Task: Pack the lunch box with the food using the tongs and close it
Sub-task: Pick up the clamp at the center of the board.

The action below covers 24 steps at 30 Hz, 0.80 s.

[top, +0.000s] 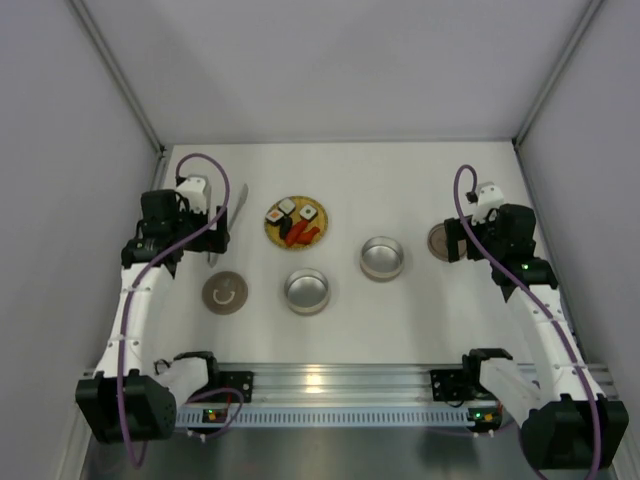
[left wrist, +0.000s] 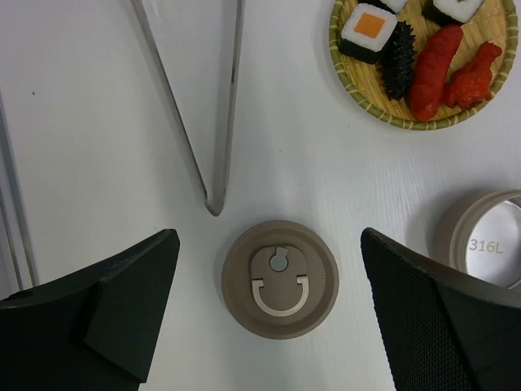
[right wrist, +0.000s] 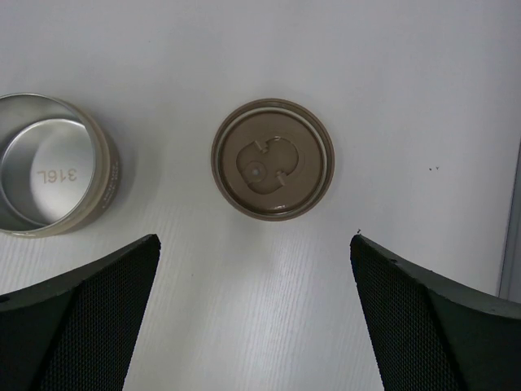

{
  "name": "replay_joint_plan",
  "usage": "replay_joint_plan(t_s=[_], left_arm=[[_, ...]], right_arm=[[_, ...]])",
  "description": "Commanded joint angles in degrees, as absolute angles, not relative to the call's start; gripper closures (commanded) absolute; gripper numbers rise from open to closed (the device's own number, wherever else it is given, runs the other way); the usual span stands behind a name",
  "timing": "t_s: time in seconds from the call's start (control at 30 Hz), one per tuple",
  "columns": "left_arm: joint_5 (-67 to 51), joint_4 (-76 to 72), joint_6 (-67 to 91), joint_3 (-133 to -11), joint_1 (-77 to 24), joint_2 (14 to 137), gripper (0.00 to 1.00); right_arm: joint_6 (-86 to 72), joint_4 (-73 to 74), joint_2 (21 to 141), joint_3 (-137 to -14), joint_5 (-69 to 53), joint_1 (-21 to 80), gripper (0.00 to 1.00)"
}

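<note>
The food is sushi rolls (left wrist: 372, 29) and red-orange pieces (left wrist: 431, 69) lying on a yellow woven plate (top: 273, 236) at the table's centre-left. The slim metal tongs (left wrist: 221, 122) lie flat left of the plate, joined end toward me. The lunch box is two round steel tins (top: 307, 291) (top: 383, 258), both uncovered, with two brown lids (top: 225, 293) (right wrist: 273, 159) lying apart from them. My left gripper (left wrist: 269, 238) hangs open above the tongs' joined end and the left lid. My right gripper (right wrist: 254, 239) hangs open just short of the right lid. Neither holds anything.
Grey walls close in the white table on the left, back and right. The right lid (top: 437, 241) lies near the right wall, partly under my right gripper (top: 455, 240). My left gripper (top: 212, 240) covers part of the tongs (top: 238, 200) from above.
</note>
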State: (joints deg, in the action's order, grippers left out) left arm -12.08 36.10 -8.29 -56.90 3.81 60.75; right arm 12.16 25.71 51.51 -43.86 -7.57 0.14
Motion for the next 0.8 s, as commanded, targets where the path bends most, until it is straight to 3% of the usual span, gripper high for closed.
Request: replay_joint_plan(t_s=[0.0,0.23,0.77], left_arm=[[-10.46,35.34,-8.09,-59.24,3.87,61.79,0.02],[-1.85,40.68,-7.65,-64.68,3.87,72.84,0.02],[-1.32,30.77,-12.3,-59.41,3.87,84.72,0.02]], right_arm=[[11.51,22.15,51.33,-43.94,-7.38,0.88,0.01],[11.78,22.15,51.68,-43.77,-7.82,0.97,0.01],[11.95,22.24,53.35,-43.94,-8.17,0.88,0.01]])
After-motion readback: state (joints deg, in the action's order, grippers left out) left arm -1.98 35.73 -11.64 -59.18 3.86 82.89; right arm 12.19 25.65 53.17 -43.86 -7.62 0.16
